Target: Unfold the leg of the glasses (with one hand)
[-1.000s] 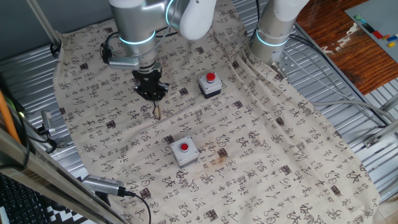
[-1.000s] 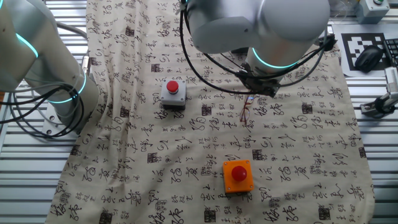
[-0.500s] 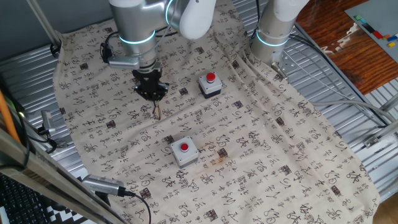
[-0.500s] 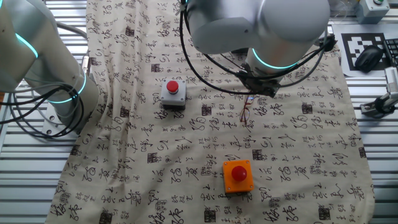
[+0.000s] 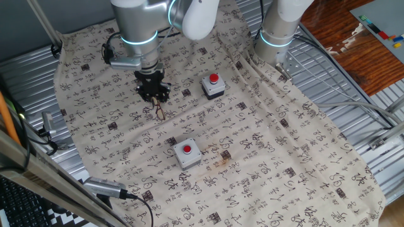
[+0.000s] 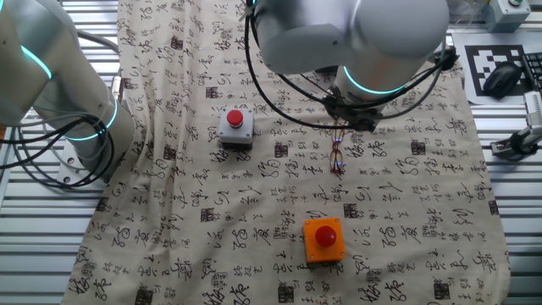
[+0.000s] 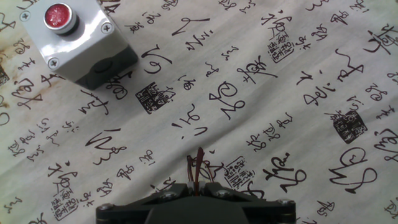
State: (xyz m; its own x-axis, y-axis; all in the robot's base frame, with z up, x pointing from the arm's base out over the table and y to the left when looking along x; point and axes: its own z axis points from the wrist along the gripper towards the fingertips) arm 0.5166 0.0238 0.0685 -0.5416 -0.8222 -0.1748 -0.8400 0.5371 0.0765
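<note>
Beside the grey button box (image 5: 213, 86), the end effector (image 5: 153, 98) pinches the glasses (image 5: 159, 112) closed between its fingers, the thin frame hanging just above the printed cloth (image 5: 265, 151) on the worktop.

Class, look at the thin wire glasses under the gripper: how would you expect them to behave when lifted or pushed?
The glasses look thin-wired, so probably very light and easily bent. Hanging from the gripper, they may swing or twist. Pushed on the wrinkled cloth, they would likely snag rather than slide.

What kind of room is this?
Probably a robot lab: a robot arm works over a cloth-covered table with red button boxes, holding glasses in its fingers.
</note>
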